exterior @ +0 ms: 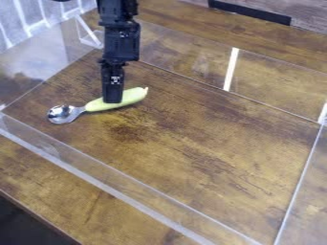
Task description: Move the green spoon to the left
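The green spoon (92, 105) lies on the wooden tabletop at the left. Its silver bowl (60, 115) points left and rests on the wood, and its yellow-green handle slants up to the right. My black gripper (113, 95) comes almost straight down onto the middle of the handle. Its fingers are closed narrowly on the handle and cover part of it. The handle's right end looks slightly raised.
A low clear plastic wall (115, 182) runs along the front of the wooden table (205, 124), and another wall (307, 163) stands at the right. More clear panels (32, 53) stand at the far left, close to the spoon's bowl.
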You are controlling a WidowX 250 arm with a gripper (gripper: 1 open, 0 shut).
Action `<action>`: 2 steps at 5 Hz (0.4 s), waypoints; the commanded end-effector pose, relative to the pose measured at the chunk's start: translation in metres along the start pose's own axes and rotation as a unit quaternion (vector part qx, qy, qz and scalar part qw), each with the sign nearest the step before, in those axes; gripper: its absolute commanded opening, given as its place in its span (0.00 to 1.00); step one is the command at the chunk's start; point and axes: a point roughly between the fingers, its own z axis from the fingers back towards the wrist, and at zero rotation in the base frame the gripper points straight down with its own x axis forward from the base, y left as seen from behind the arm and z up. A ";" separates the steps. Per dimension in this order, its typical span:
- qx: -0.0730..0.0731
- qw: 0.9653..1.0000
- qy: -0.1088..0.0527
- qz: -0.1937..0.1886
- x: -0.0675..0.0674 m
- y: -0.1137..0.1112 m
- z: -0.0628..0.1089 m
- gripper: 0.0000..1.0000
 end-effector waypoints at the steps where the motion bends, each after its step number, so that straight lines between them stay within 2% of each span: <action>1: 0.031 0.999 -0.010 -0.027 0.003 0.004 0.019 0.00; 2: 0.027 0.999 -0.012 -0.021 0.005 0.003 0.014 1.00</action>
